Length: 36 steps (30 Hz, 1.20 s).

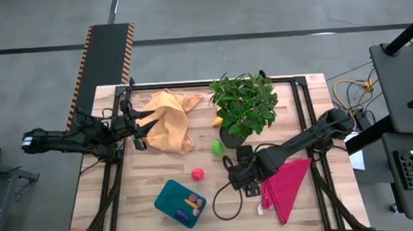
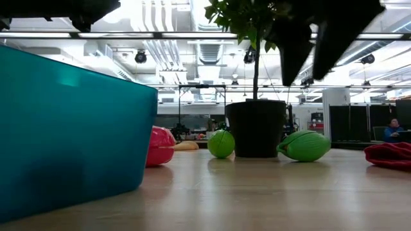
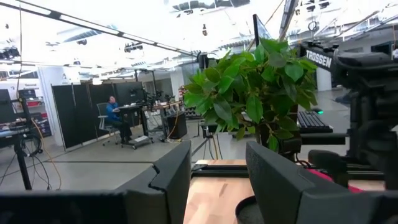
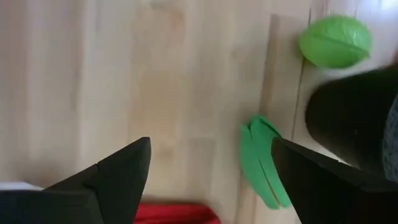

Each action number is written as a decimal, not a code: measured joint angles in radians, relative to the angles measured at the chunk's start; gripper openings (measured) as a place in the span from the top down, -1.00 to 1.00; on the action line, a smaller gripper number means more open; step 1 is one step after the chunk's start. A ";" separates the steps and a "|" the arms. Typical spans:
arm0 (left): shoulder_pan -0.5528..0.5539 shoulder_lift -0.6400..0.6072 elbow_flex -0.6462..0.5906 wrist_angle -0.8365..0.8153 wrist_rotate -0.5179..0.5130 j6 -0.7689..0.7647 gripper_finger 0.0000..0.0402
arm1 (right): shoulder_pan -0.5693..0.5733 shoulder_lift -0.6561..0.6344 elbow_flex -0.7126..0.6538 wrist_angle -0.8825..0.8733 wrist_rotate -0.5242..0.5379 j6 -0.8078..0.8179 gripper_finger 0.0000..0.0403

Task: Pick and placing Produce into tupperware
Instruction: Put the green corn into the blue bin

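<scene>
The teal tub (image 1: 174, 199) stands near the table's near edge, with a yellow banana (image 1: 192, 199) and other small pieces inside. On the bare table rest a red piece (image 1: 197, 174), a round green piece (image 1: 217, 147) and a yellow piece (image 1: 217, 120) beside the plant pot. A ribbed green piece (image 4: 264, 163) lies below my right gripper (image 4: 211, 149), which hovers open above the table's middle (image 1: 232, 172), touching nothing. My left gripper (image 1: 149, 127) waits open above the orange cloth, facing the plant (image 3: 217, 186).
A leafy potted plant (image 1: 243, 106) in a black pot (image 2: 255, 128) stands at the middle far side. An orange cloth (image 1: 170, 121) lies far left and a magenta cloth (image 1: 288, 185) on the right. A black cable loop (image 1: 225, 203) hangs from my right arm's wrist.
</scene>
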<state>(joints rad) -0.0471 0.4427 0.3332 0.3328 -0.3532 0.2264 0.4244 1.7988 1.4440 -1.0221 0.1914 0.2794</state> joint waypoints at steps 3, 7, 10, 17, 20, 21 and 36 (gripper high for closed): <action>0.000 0.000 0.000 0.002 -0.001 -0.001 0.30 | 0.001 -0.035 -0.060 0.001 0.036 -0.003 -0.61; 0.000 0.003 0.000 -0.001 -0.003 -0.009 0.30 | 0.001 -0.097 -0.159 0.036 0.058 -0.003 -0.61; 0.000 0.003 0.000 -0.001 -0.003 -0.010 0.30 | 0.001 -0.157 -0.245 0.119 0.080 -0.029 -0.61; 0.000 0.046 0.000 0.002 -0.003 -0.011 0.30 | -0.016 -0.298 -0.456 0.356 0.098 -0.134 -0.61; 0.000 0.058 0.000 0.018 -0.019 -0.011 0.30 | -0.032 -0.329 -0.520 0.423 0.100 -0.157 -0.61; 0.000 0.063 0.000 0.027 -0.022 -0.012 0.30 | -0.037 -0.333 -0.536 0.438 0.100 -0.163 -0.61; 0.000 0.137 0.000 0.116 -0.032 -0.006 0.30 | -0.129 -0.295 -0.597 0.493 0.097 -0.253 -0.61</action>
<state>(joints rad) -0.0469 0.5800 0.3332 0.4488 -0.3848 0.2207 0.2957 1.5039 0.8467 -0.5288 0.2881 0.0264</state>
